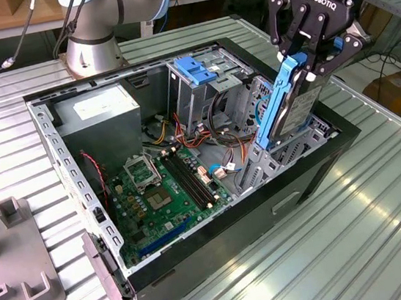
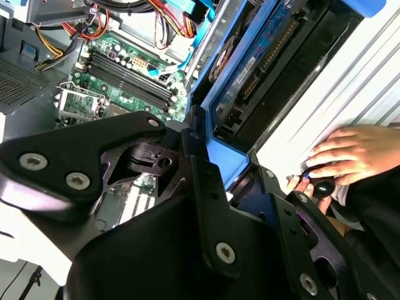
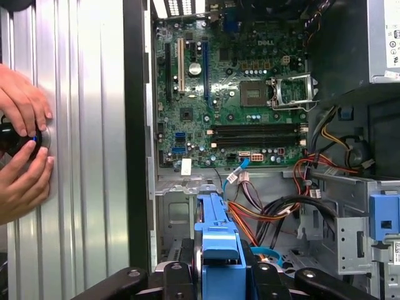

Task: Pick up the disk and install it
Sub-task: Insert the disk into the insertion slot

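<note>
Clamping the flat silver-grey metal disk with bright blue plastic side rails between its fingers, the black end effector holds it on edge and tilted. The disk's lower end sits down among the grey metal bay frames at the end of the open black computer case towards the exterior view's right. A green motherboard lies on the case floor. Just beside the case, in the first wrist view, a person's 2 hands rest on the ribbed metal tabletop around a small black round object.

Exterior view oblique; wrist views over motherboard
</note>
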